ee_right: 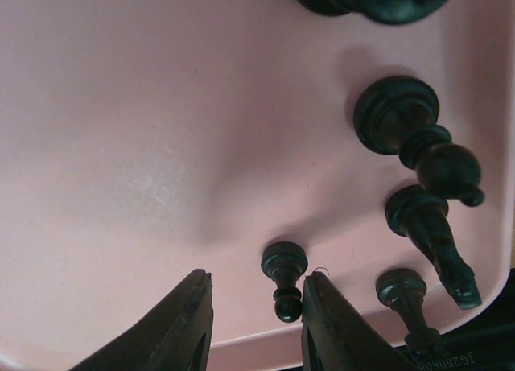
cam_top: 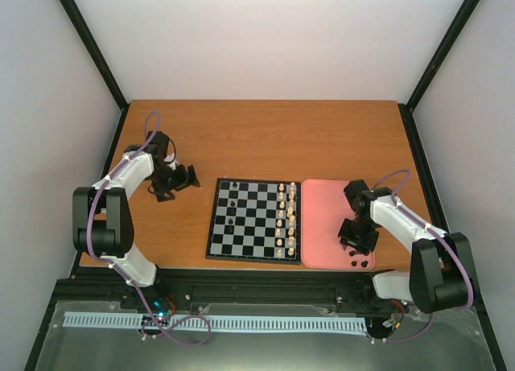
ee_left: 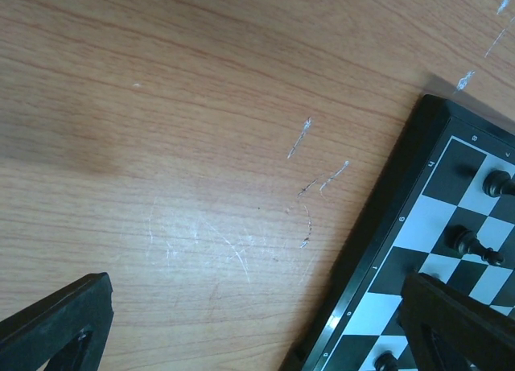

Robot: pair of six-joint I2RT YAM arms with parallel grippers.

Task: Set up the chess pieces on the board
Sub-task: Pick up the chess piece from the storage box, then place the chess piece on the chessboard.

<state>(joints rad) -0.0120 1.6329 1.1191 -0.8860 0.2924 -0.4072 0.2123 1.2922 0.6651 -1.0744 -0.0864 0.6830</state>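
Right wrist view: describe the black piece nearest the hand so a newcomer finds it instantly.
Find the pink tray, then its rim nearest the right hand. The small round-headed pawn sits in the gap between the open fingers, leftmost of the black pieces there.

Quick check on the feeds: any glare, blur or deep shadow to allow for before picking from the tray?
Top external: even light, no glare, but the chess pieces on the pink tray are tiny dark blobs. Left wrist: sharp; bright scratch glints on the table. Right wrist: soft sheen on the tray, pieces near-silhouettes, topmost one cropped and soft.
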